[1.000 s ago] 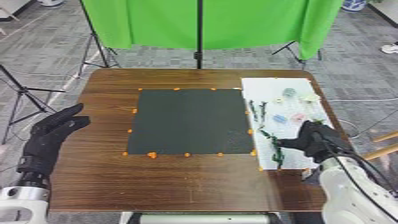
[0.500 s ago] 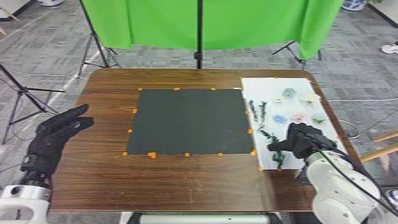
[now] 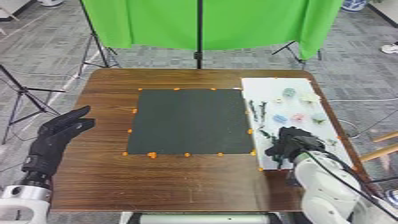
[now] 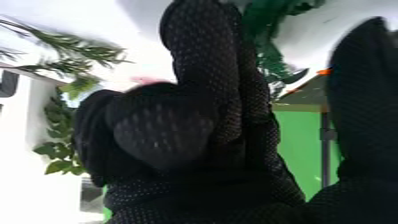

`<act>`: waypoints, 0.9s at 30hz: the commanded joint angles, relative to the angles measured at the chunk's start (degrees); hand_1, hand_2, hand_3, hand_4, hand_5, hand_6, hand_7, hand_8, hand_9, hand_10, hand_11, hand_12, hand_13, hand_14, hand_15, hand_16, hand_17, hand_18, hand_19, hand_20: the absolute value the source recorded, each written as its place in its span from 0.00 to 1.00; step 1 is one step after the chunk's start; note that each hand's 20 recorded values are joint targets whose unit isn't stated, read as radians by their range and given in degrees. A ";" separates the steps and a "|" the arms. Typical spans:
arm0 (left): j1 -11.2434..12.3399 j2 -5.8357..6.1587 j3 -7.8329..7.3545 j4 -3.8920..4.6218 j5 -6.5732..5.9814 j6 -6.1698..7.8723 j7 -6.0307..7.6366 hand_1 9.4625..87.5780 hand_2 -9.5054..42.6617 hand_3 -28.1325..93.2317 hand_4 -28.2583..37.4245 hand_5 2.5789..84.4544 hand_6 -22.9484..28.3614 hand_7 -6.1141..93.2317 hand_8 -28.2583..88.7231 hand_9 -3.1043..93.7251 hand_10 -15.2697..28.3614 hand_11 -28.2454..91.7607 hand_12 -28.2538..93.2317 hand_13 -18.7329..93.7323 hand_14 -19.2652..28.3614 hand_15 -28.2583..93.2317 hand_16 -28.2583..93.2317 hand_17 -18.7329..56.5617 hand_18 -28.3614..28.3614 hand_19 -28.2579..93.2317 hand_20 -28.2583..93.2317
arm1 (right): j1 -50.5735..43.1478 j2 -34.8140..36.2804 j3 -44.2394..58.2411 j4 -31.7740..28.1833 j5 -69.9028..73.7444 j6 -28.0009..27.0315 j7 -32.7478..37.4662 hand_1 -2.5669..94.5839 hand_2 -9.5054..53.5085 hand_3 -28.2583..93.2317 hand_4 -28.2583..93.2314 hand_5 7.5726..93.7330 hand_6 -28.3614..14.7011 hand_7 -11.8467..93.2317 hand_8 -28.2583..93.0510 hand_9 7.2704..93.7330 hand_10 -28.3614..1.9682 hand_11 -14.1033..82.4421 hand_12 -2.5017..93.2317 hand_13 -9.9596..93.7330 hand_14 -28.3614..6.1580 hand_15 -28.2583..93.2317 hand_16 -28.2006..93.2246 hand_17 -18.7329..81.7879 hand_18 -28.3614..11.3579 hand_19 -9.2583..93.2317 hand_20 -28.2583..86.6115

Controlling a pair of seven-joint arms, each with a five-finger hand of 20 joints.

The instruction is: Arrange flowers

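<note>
The dark green sprig [image 4: 263, 25] lies on the white board [image 3: 266, 86] at the right hand's curled fingers, part of it under the glove in the head view. That is the change: the right hand [image 3: 290, 142] has come leftward from the board's outer side, so more of this sprig is now covered, while the pale bloom [image 3: 319, 118] it was hiding now lies in sight, out beyond its knuckles.

On the right hand, the fingers are curled close together in a bunch. I cannot tell whether they touch the sprig. This reads as lining up for a grasp or as one just made, so the next move is likely to close on the sprig or lift it; leaves could slip or snag on the glove.

Ahead of those fingers lie the blue flower [image 3: 280, 119] and the pink flower [image 3: 298, 118], with two slim stems [image 3: 258, 111] ahead and to their left. Farther left of the fingers is the dark mat [image 3: 191, 121], with no flower placed on it; arranging seems barely begun. Beyond it, the left hand [image 3: 59, 131] has hardly shifted, its fingers extended, thumb apart.
</note>
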 commanded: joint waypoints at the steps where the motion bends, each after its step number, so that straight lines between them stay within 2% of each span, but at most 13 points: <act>1: 0.32 -0.75 -0.02 -0.07 1.06 -1.20 -1.20 0.28 0.07 0.76 0.19 0.52 0.55 0.15 0.20 0.52 0.67 0.39 0.35 0.48 0.80 0.38 0.26 0.31 0.77 0.31 0.39 | 0.33 -2.70 -5.35 2.90 -0.47 -0.26 0.36 0.46 0.00 0.71 0.20 0.91 0.58 0.32 0.38 1.00 0.53 0.51 0.29 1.00 0.81 0.74 0.44 0.86 0.41 1.00 0.65; 3: 0.38 -0.80 -0.04 -0.14 1.09 -1.30 -1.26 0.29 0.07 0.76 0.19 0.52 0.55 0.15 0.20 0.52 0.67 0.39 0.35 0.48 0.80 0.38 0.26 0.31 0.77 0.31 0.39 | 0.09 -2.89 -5.63 3.24 -0.95 0.87 0.14 0.53 0.00 0.67 0.25 0.92 0.58 0.31 0.44 1.00 0.54 0.52 0.29 1.00 0.82 0.75 0.44 0.87 0.41 1.00 0.66; 5: 0.61 -1.04 -0.16 -0.28 1.20 -1.36 -1.29 0.29 0.07 0.76 0.19 0.52 0.55 0.15 0.20 0.51 0.67 0.39 0.35 0.48 0.80 0.38 0.26 0.31 0.77 0.31 0.39 | 0.00 -2.87 -5.67 3.50 -1.07 2.07 -0.12 0.55 0.00 0.69 0.28 0.92 0.60 0.33 0.45 1.00 0.56 0.55 0.29 1.00 0.83 0.76 0.44 0.88 0.41 1.00 0.67; 7: 0.23 -0.86 0.01 -0.07 1.16 -1.47 -1.46 0.29 0.07 0.76 0.19 0.52 0.55 0.15 0.20 0.51 0.67 0.39 0.35 0.48 0.80 0.38 0.26 0.31 0.77 0.31 0.39 | -0.58 -2.62 -5.23 3.51 -1.81 3.80 -0.43 0.55 0.00 0.70 0.30 0.92 0.61 0.35 0.45 1.00 0.57 0.57 0.29 1.00 0.83 0.78 0.44 0.88 0.41 1.00 0.68; 13: 0.46 -0.94 -0.28 -0.21 1.08 -1.53 -1.57 0.29 0.07 0.76 0.19 0.52 0.55 0.15 0.20 0.51 0.67 0.39 0.35 0.48 0.80 0.38 0.26 0.31 0.77 0.30 0.38 | -2.47 -1.82 1.04 0.28 -0.58 9.54 -0.67 0.55 0.00 0.71 0.35 0.92 0.61 0.38 0.46 1.00 0.58 0.61 0.29 1.00 0.84 0.81 0.43 0.90 0.40 1.00 0.72; 17: 0.67 -0.25 -0.58 -0.30 0.53 -1.47 -2.03 0.29 0.07 0.76 0.19 0.51 0.55 0.15 0.20 0.51 0.67 0.39 0.35 0.48 0.80 0.38 0.26 0.31 0.77 0.30 0.38 | -2.04 -1.48 5.33 -2.71 0.24 13.00 -1.20 0.55 0.00 0.70 0.36 0.92 0.61 0.39 0.45 1.00 0.58 0.62 0.28 1.00 0.84 0.82 0.43 0.90 0.39 1.00 0.73; 20: 0.54 1.77 -0.86 -0.02 -0.76 -1.84 -2.27 0.29 0.07 0.76 0.19 0.52 0.55 0.15 0.20 0.51 0.67 0.39 0.35 0.48 0.80 0.38 0.26 0.31 0.77 0.30 0.38 | -0.53 -1.47 7.00 -4.48 2.36 15.84 -2.16 0.55 0.00 0.70 0.36 0.92 0.61 0.40 0.45 1.00 0.58 0.63 0.28 1.00 0.84 0.82 0.43 0.90 0.39 1.00 0.73; 23: 0.27 5.31 -1.72 0.95 -1.74 -2.16 -2.41 0.29 0.08 0.76 0.19 0.52 0.55 0.15 0.20 0.51 0.68 0.39 0.35 0.48 0.80 0.38 0.26 0.30 0.77 0.30 0.38 | 3.59 -1.76 5.25 -4.77 3.62 17.38 -3.14 0.55 0.00 0.70 0.36 0.92 0.60 0.40 0.45 1.00 0.57 0.63 0.28 1.00 0.84 0.83 0.42 0.91 0.39 1.00 0.74; 25: 0.31 7.65 -2.08 2.16 -4.09 -1.09 -2.09 0.29 0.08 0.76 0.19 0.52 0.55 0.15 0.20 0.51 0.67 0.39 0.35 0.48 0.80 0.38 0.26 0.30 0.77 0.30 0.38 | 8.61 -2.29 1.22 -3.58 3.86 18.13 -3.56 0.55 0.00 0.70 0.37 0.92 0.60 0.40 0.45 1.00 0.57 0.63 0.28 1.00 0.84 0.83 0.42 0.91 0.39 1.00 0.74; 26: 0.53 8.54 -2.14 2.70 -5.48 0.11 -1.63 0.29 0.08 0.76 0.19 0.52 0.55 0.15 0.20 0.51 0.67 0.39 0.35 0.48 0.80 0.38 0.26 0.30 0.77 0.30 0.38 | 11.66 -2.79 -1.07 -2.83 4.90 17.90 -4.04 0.55 0.00 0.70 0.37 0.92 0.60 0.40 0.45 1.00 0.57 0.63 0.28 1.00 0.85 0.83 0.42 0.91 0.39 1.00 0.74; 27: 0.13 9.61 -1.86 3.62 -6.84 1.18 -1.31 0.29 0.08 0.76 0.19 0.52 0.55 0.15 0.20 0.51 0.67 0.39 0.35 0.48 0.80 0.38 0.26 0.30 0.77 0.30 0.38 | 14.49 -3.49 -3.53 -2.16 5.83 18.41 -4.07 0.55 0.00 0.70 0.37 0.92 0.60 0.40 0.45 1.00 0.57 0.63 0.28 1.00 0.85 0.83 0.42 0.91 0.39 1.00 0.74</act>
